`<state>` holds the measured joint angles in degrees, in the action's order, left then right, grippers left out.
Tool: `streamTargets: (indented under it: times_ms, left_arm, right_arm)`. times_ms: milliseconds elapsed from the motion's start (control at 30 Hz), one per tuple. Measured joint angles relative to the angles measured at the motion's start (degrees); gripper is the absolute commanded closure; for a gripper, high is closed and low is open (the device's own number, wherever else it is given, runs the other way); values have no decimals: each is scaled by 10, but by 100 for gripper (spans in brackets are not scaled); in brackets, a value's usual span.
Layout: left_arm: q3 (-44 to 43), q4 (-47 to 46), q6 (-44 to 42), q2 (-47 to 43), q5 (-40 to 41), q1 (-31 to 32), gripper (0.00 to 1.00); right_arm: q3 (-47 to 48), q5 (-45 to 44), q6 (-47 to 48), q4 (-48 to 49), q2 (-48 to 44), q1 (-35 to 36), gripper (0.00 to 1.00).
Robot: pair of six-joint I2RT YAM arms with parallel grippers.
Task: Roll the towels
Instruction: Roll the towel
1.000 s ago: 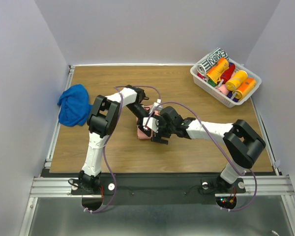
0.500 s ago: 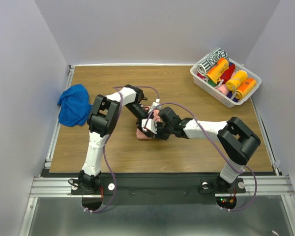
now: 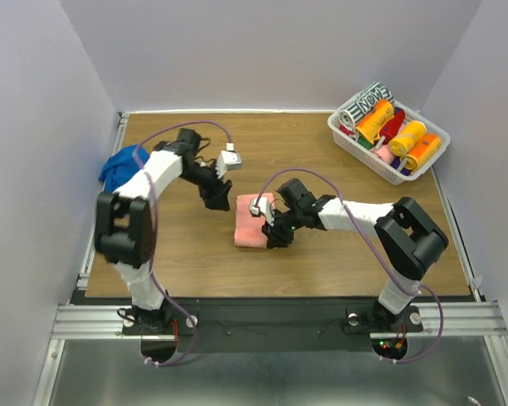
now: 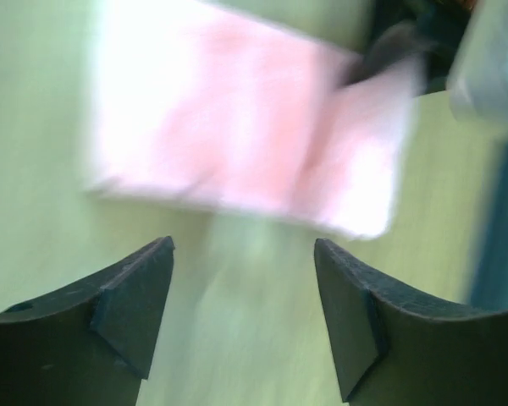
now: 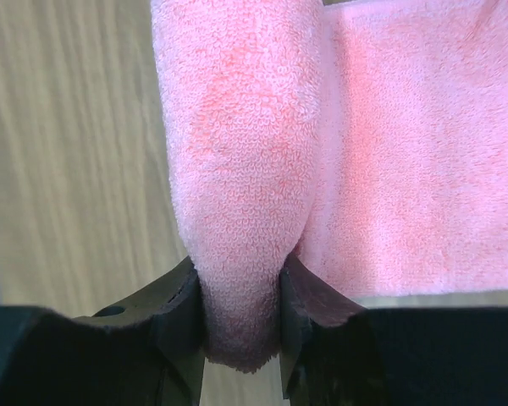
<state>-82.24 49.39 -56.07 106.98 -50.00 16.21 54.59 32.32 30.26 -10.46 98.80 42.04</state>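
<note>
Salmon-pink terry is the cloth being worked: the pink towel [image 3: 254,222] lies folded flat on the wooden table [image 3: 339,254], between the two pincers. The right pincer [image 5: 240,296] is clamped on it. In the right wrist view its two dark fingers squeeze a thick doubled fold at the towel's near edge, and the rest of the cloth spreads flat beyond and beside that fold. The left pincer [image 4: 244,254] stands apart and empty over bare wood just off the towel's other side. The pink cloth shows ahead of its fingertips, blurred in the left wrist view. Well beyond the left pincer, at the table's left edge, the blue towel [image 3: 123,167] sits crumpled in a heap and is not yet rolled. Far off past the right pincer, in the back corner, a white basket [image 3: 352,140] holds finished rolls in orange, red and yellow, plus a black-and-white roll [image 3: 366,105]. This looks like the start of the pink towel's roll, with the first fold gathered and pinched. The next move probably calls for turning that fold over the flat cloth toward the left pincer while keeping it tight and square. The empty pincer is free to pin the loose end. No brand or label shows on either towel. The bold marks on the black-and-white roll may be letters but are too small to read.
</note>
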Motion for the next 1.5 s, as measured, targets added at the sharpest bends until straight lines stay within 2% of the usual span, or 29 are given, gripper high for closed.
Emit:
streamTargets:
  times_ms: [100, 267, 400, 533, 633, 833, 1067, 1100, 1133, 1200, 1300, 1367, 1400, 1433, 1500]
  left_arm:
    - [110, -112, 27, -152, 50, -35, 13]
    - [269, -242, 57, -353, 103, -11, 2]
    - [382, -330, 61, -467, 162, 58, 2]
    - [474, -382, 38, -520, 228, 182, 1]
    - [506, -396, 23, -519, 266, 254, 1]
    - [511, -452, 16, -464, 344, 341, 1]
    - [511, -497, 16, -386, 400, 363, 2]
    - [511, -501, 17, -380, 404, 363, 5]
    - [511, -504, 18, -375, 405, 363, 14]
    - [511, -510, 23, -360, 408, 363, 21]
    - [511, -518, 31, -327, 414, 363, 23]
    - [510, -524, 41, -312, 419, 363, 28]
    - [510, -531, 46, -310, 421, 363, 32]
    - [510, -532, 50, -307, 421, 363, 43]
    - [508, -532, 61, -303, 419, 363, 51]
  right_arm:
    - [29, 47, -23, -42, 22, -14, 82]
    - [58, 115, -64, -86, 53, -33, 82]
    - [75, 180, -90, -118, 86, -44, 81]
    - [92, 229, -102, -144, 114, -57, 81]
    - [112, 258, -107, -166, 140, -68, 80]
    - [155, 313, -103, -215, 194, -77, 80]
    - [178, 349, -72, -269, 225, -83, 79]
    - [179, 352, -66, -276, 226, -83, 79]
    - [179, 353, -63, -282, 228, -83, 79]
    - [183, 358, -54, -296, 233, -84, 79]
    - [190, 364, -43, -313, 241, -85, 78]
    - [196, 366, -36, -325, 245, -85, 74]
    - [200, 366, -33, -331, 247, -86, 74]
    - [202, 365, -29, -337, 247, -86, 72]
    - [207, 360, -26, -345, 247, -86, 54]
